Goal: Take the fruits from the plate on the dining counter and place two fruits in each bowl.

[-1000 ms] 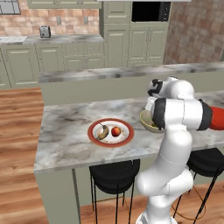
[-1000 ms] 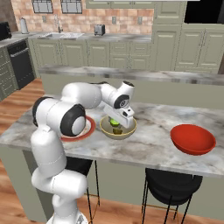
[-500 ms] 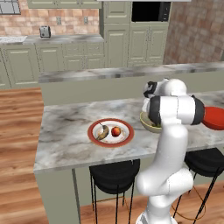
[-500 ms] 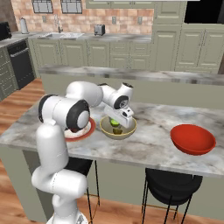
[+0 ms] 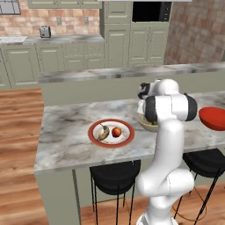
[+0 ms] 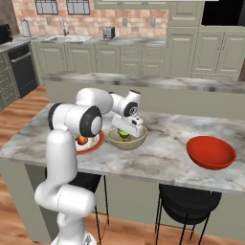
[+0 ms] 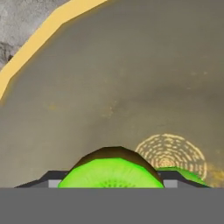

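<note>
The jaws pinched a kiwi half low inside the tan bowl, another green fruit just beside it. Banana and red fruit lay on the plate; the red bowl sat apart on the tabletop.

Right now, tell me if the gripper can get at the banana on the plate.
Probably not yet: the gripper sits in the tan bowl with a kiwi half between its fingers. The banana itself lies uncovered on the plate.

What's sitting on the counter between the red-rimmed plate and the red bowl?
The yellow-tan bowl, with a green kiwi half inside, stands between the plate and red bowl, seen in the right base view.
</note>
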